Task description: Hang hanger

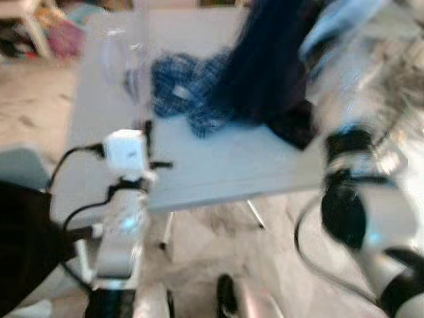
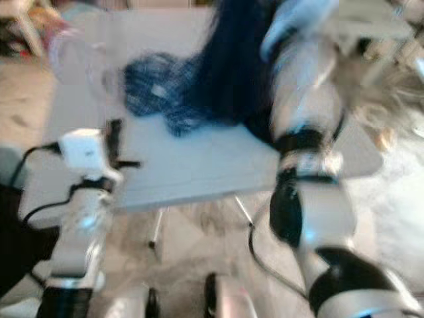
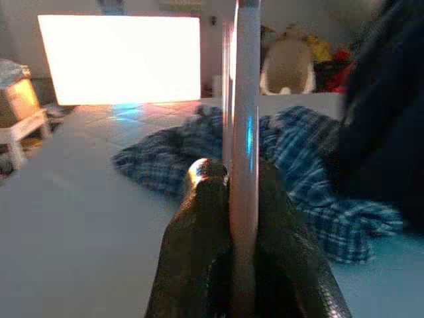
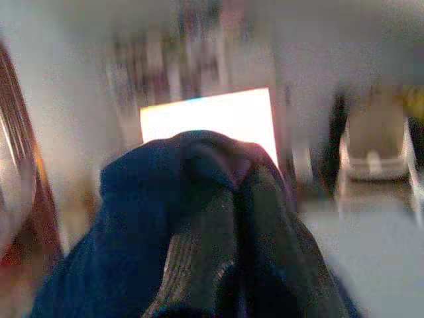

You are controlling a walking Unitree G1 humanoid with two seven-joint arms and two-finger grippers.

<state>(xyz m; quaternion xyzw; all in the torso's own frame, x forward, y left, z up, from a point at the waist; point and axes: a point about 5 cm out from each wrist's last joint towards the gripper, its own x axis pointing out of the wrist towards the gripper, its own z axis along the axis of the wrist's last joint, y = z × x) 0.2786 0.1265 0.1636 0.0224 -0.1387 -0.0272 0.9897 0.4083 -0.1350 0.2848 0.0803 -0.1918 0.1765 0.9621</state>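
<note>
With the clear hanger (image 3: 244,132) pinched upright in the left gripper (image 3: 242,199) above the grey table (image 1: 225,165) and the dark navy garment (image 1: 265,66) clamped and lifted by the right gripper (image 4: 232,179), the hanger is best kept steady—the neck opening brought over it slowly—so neither hold slips.

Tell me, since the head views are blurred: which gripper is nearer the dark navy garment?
Right. The right gripper is shut on the dark navy garment, lifting it; the left gripper holds a clear hanger beside the checked shirt.
</note>
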